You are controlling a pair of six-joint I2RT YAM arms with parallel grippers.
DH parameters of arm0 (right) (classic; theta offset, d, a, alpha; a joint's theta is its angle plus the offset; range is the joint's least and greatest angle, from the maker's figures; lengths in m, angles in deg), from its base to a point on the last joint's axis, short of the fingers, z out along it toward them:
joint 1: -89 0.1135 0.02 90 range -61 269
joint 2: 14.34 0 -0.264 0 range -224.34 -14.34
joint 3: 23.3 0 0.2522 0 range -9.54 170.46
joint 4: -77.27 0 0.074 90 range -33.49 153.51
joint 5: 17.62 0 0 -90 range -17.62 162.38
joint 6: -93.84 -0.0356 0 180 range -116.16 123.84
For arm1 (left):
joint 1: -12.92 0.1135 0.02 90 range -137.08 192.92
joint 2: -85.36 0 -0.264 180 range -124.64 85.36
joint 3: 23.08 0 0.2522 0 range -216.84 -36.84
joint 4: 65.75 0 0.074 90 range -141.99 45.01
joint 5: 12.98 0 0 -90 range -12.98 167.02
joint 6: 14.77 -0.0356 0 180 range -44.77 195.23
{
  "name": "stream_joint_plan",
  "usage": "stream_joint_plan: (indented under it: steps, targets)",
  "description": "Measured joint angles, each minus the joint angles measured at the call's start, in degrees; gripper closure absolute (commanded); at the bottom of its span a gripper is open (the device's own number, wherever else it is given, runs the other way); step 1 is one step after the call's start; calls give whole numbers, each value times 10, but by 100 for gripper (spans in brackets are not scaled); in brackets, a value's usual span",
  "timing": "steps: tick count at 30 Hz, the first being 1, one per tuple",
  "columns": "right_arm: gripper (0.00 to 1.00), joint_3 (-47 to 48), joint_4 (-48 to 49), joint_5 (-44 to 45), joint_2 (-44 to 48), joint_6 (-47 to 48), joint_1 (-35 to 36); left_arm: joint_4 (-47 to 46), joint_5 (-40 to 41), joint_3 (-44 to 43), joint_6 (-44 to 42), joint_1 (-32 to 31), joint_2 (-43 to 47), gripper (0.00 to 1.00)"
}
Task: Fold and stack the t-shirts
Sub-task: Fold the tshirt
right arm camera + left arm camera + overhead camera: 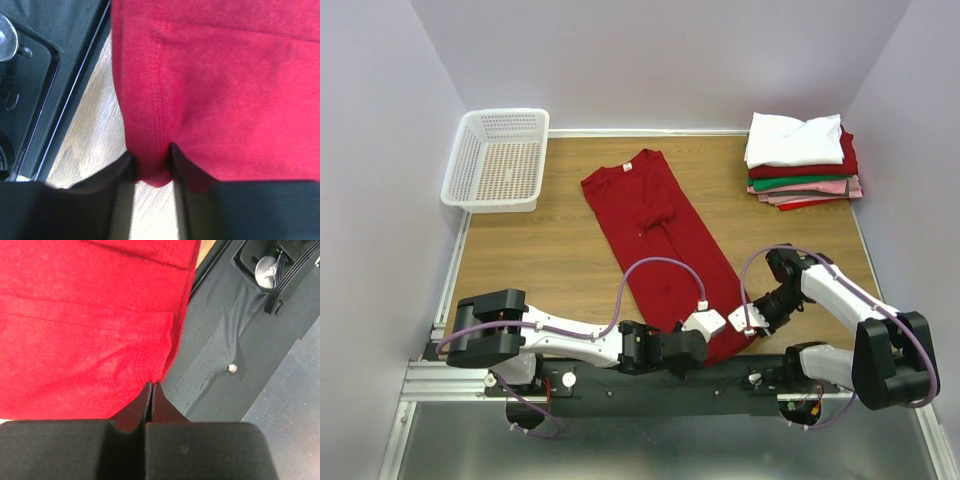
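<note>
Pale lilac walls (380, 120), wooden tabletop (540, 260)

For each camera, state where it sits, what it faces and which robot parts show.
Top external: above and behind, facing down on the wooden table; both arms show.
Left wrist: on left gripper, shut at the hem.
Right wrist: on right gripper, hem between its fingers.
All share the long dark red cloth t-shirt.

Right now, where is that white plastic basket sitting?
In the overhead view the white mesh basket sits at the table's far left corner against the walls, left of the spread dark red t-shirt and across from the folded stack at far right.
</note>
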Motion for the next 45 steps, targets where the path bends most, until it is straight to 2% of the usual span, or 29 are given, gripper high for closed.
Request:
stream_joint_plan:
  steps: [4, 5, 9, 14, 20, 30, 34, 39, 45]
  targets:
    - [83, -3, 2, -3, 5, -1, 1, -8, -6, 3, 0, 7, 0, 100]
    - [90, -4, 3, -4, 8, -2, 1, -11, -8, 5, 0, 10, 0, 100]
    - [99, -4, 9, -11, 13, -20, 2, -16, -10, 19, 2, 21, 7, 100]
    - [99, 24, 15, -31, 14, -69, 3, -24, -20, 43, 5, 53, 47, 100]
    - [100, 128, 23, -89, -9, -160, 3, -48, -39, 68, 7, 128, 99, 100]
    - [100, 311, 124, -155, -185, -372, 4, -74, -72, 99, 6, 290, 163, 100]
    - [100, 395, 156, -163, -262, -440, 4, -87, -93, 98, -9, 379, 183, 100]
    - [100, 490, 195, -161, -348, -541, 21, -95, -128, 78, -43, 473, 165, 100]
    - [99, 576, 227, -145, -424, -633, 47, -104, -166, 61, -80, 528, 124, 100]
